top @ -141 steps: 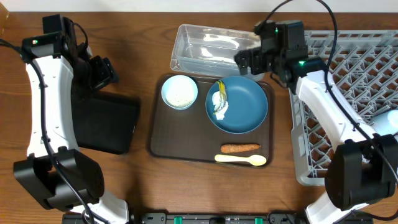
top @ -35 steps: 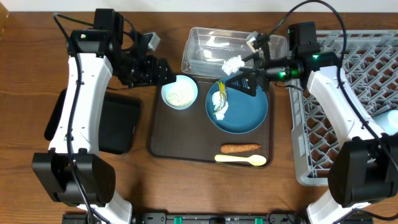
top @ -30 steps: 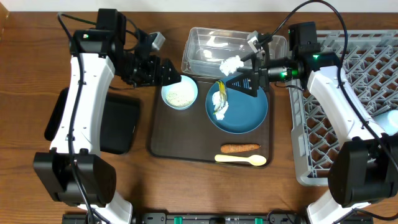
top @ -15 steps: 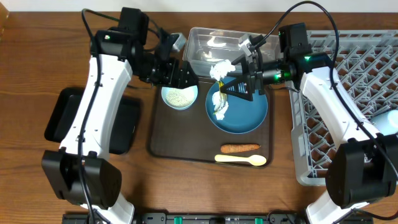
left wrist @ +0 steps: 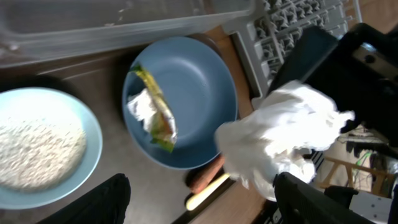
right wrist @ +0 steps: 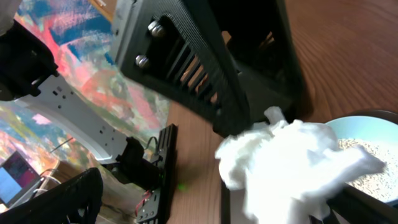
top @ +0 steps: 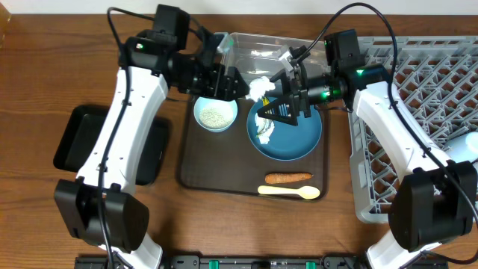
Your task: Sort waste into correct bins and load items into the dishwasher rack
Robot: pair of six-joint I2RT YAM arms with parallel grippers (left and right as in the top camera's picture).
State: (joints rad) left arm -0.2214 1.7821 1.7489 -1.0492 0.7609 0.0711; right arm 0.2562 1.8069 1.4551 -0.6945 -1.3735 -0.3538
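Paper (top: pixel 261 87), white and crumpled, is hanging in the air just over the edge of the dark-blue plate (top: pixel 302 136), at the right fingers (right wrist: pixel 65 196); whether they are clamping it I cannot tell; the left fingers (left wrist: pixel 106 200), spread apart, are reaching in above the rice bowl (top: pixel 216 113), nearer the paper than half a second ago; a yellow-green wrapper (left wrist: pixel 153 111) is lying on the plate.

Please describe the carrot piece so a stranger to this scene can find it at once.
Find the dark-brown tray mid-table. Between the dark-blue plate and the tray's near edge lie two long things. The carrot is the orange one, nearer the plate; the cream spoon lies beside it.
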